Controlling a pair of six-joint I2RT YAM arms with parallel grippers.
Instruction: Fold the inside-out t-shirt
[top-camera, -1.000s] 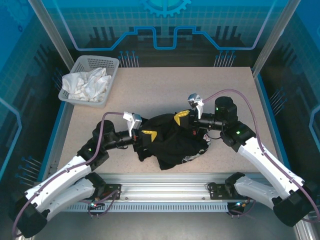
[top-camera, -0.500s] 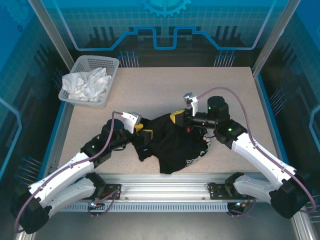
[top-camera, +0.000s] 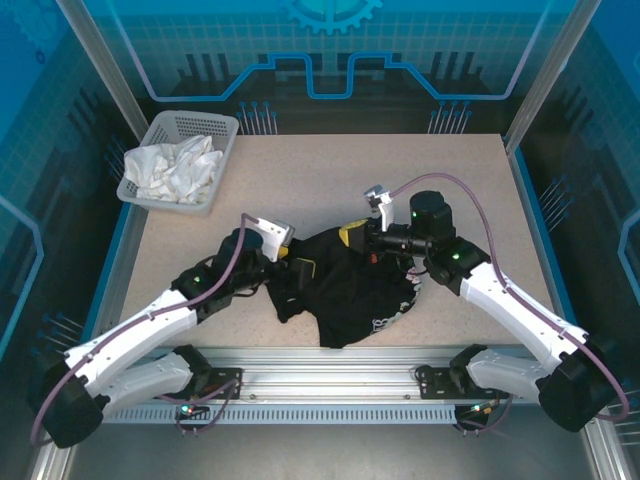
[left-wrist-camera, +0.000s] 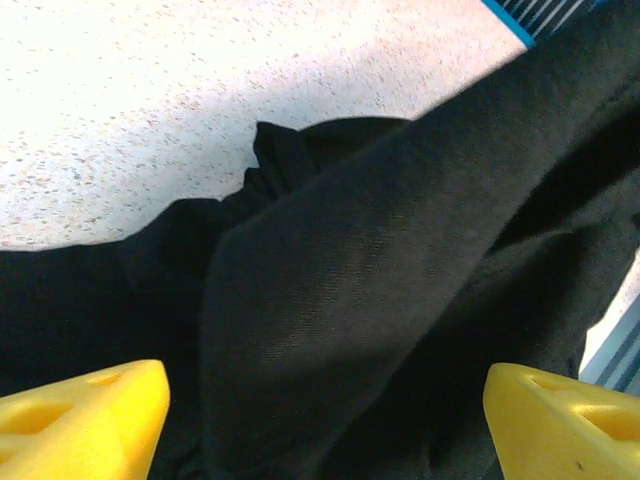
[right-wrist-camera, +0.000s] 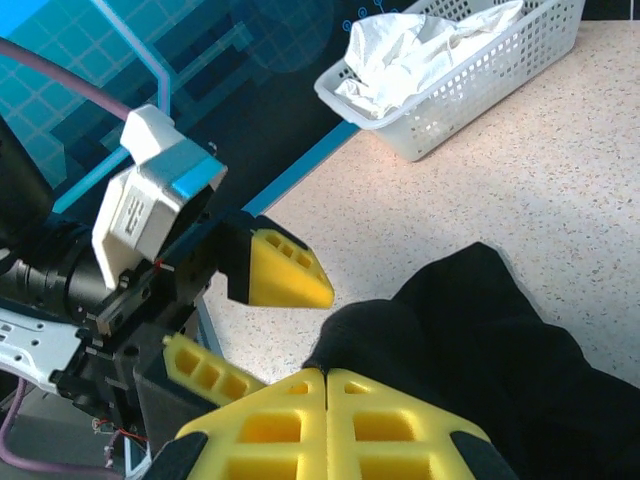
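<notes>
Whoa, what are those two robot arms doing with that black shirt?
They are working on folding the black t-shirt, which lies bunched up in the middle of the table. The right gripper is shut on the shirt's far edge and seems to pinch it. The left gripper is open wide over the shirt's left side, holding nothing. A white cloth sits in the basket at the table's far left corner.

Left arm (top-camera: 150, 325), right arm (top-camera: 515, 305): white shells, black joints, green status lights, purple cables (top-camera: 470, 190). Fingers (right-wrist-camera: 280, 425): yellow, pocketed, wedge-shaped. Wrist camera housing (right-wrist-camera: 155, 195): white, blue-edged.
</notes>
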